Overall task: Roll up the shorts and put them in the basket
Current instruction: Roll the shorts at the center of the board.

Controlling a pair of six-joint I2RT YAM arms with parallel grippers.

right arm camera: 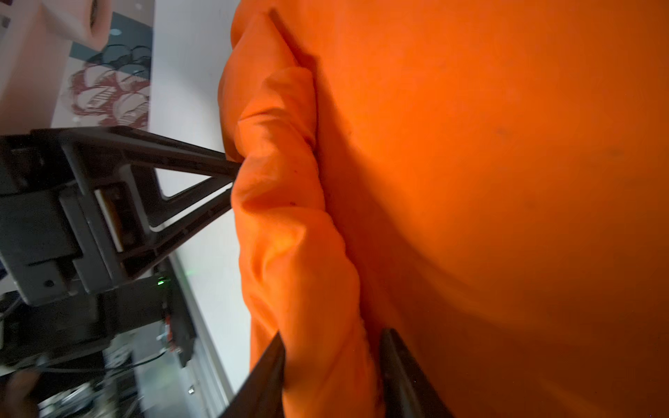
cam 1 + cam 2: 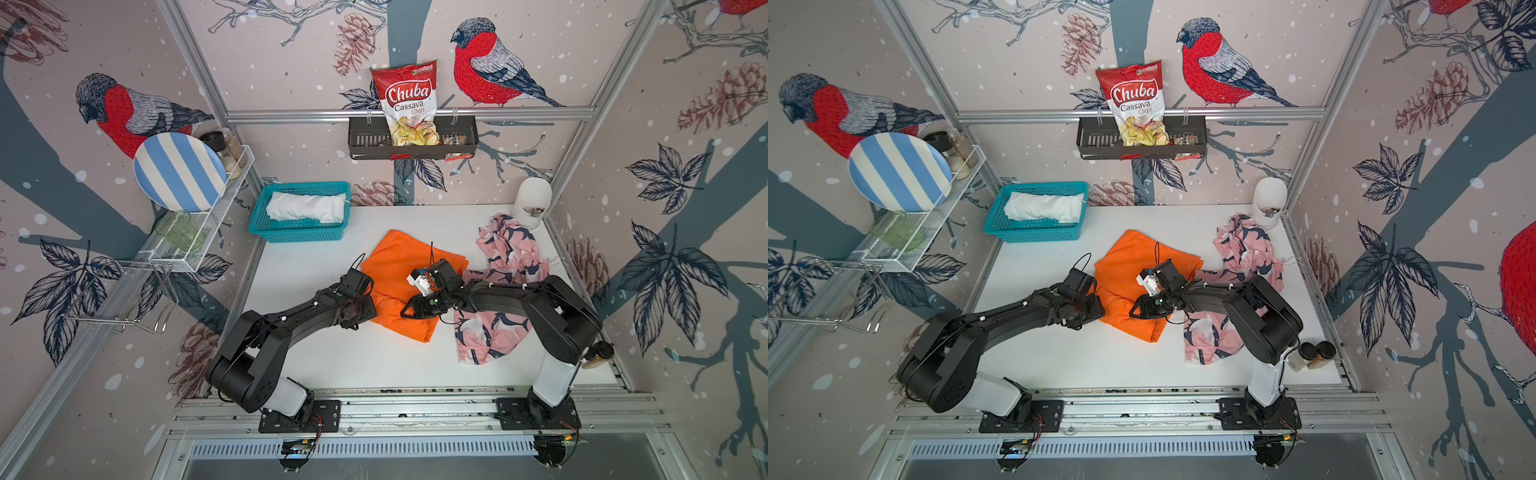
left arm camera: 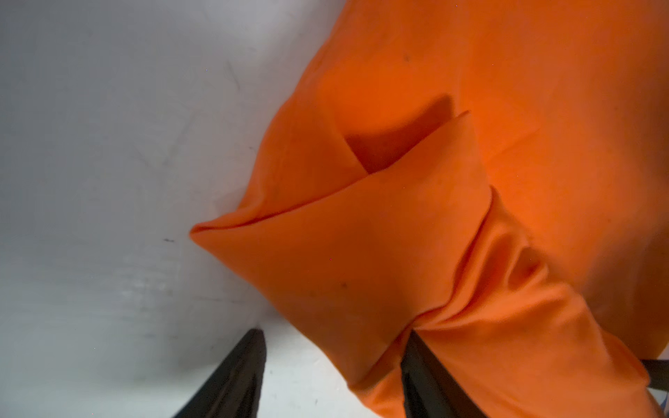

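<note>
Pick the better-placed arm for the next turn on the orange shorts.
Likely the right arm: its open jaws straddle the rolled edge of the orange shorts; the left arm sits at the roll's end, jaws over just a corner.

The orange shorts (image 2: 399, 262) are plain and bright. The pink shorts (image 2: 494, 332) carry navy and white shapes. The white shorts (image 2: 307, 208) are plain, in a teal basket (image 2: 299, 236). The desk (image 2: 332, 361) is white. The plate (image 2: 178, 172) has light blue and cream stripes. The chips bag (image 2: 409, 97) is red and white. The walls (image 2: 291, 62) are pale pink-grey with red-breasted birds, brown pine cones and dark blue leaves. The left arm (image 2: 291, 318) and the right arm (image 2: 511, 293) are black, each with a white lower part
</note>
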